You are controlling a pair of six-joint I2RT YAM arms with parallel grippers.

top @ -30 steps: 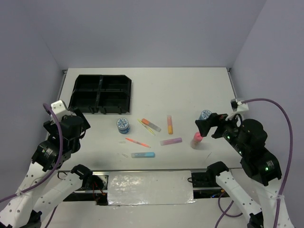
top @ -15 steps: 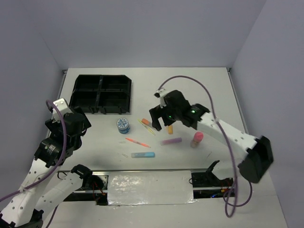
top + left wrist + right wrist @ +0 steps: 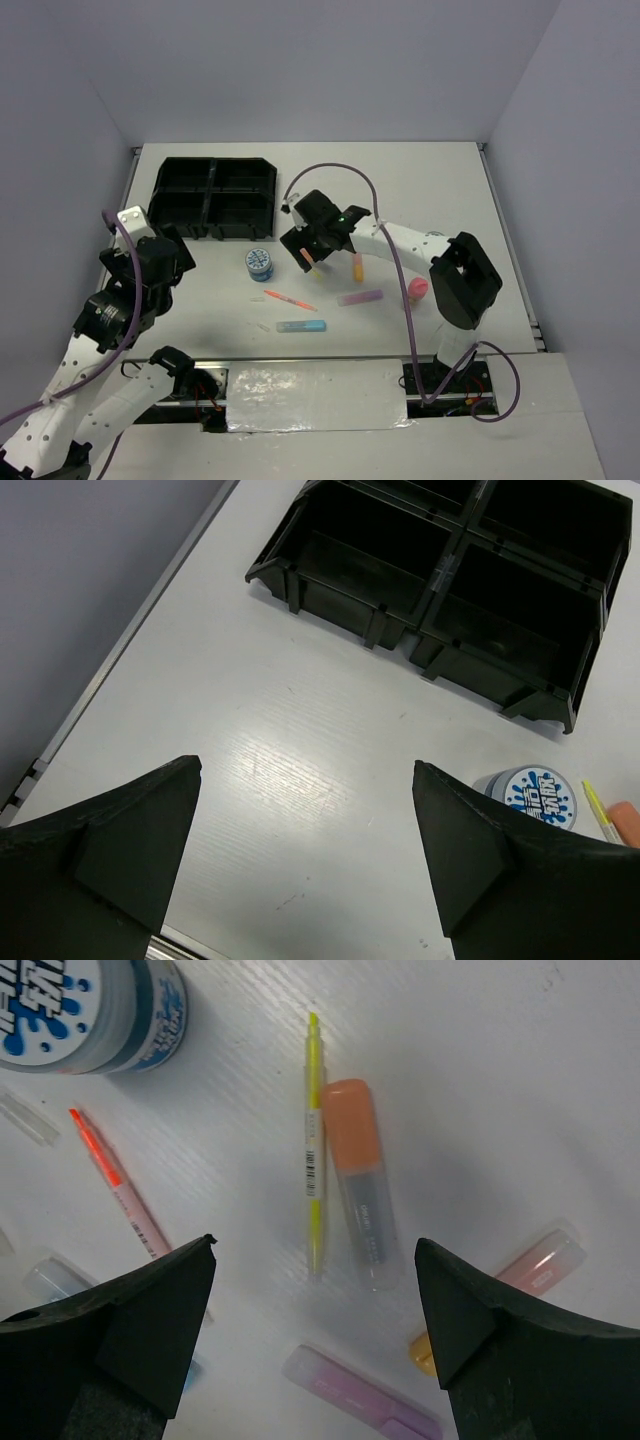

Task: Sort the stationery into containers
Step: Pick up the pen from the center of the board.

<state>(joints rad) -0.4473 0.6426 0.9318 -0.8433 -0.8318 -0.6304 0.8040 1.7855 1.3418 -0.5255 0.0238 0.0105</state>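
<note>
The black four-compartment tray (image 3: pixel 213 198) sits at the back left and also shows in the left wrist view (image 3: pixel 450 580). My right gripper (image 3: pixel 316 254) is open and empty, hovering over a yellow pen (image 3: pixel 315 1160) and an orange-capped highlighter (image 3: pixel 358 1180). Around it lie a blue-white lidded tub (image 3: pixel 260 263) (image 3: pixel 120 1010), a pink pen (image 3: pixel 290 299) (image 3: pixel 125 1195), a purple highlighter (image 3: pixel 360 297) (image 3: pixel 370 1400), a second orange highlighter (image 3: pixel 358 268) and a blue highlighter (image 3: pixel 301 326). The pink-capped bottle (image 3: pixel 418 289) stands further right. My left gripper (image 3: pixel 170 260) (image 3: pixel 305 770) is open and empty, above bare table in front of the tray. Only one tub shows.
The right arm's upper link (image 3: pixel 465 280) stretches across the table's right half, beside the bottle. The table's near edge (image 3: pixel 310 360) runs just in front of the blue highlighter. Grey walls close in the left, back and right sides.
My right arm has swung from the right side of the table leftward to above the yellow pen and orange highlighter. The left arm has barely moved. The stationery lies where it was.
</note>
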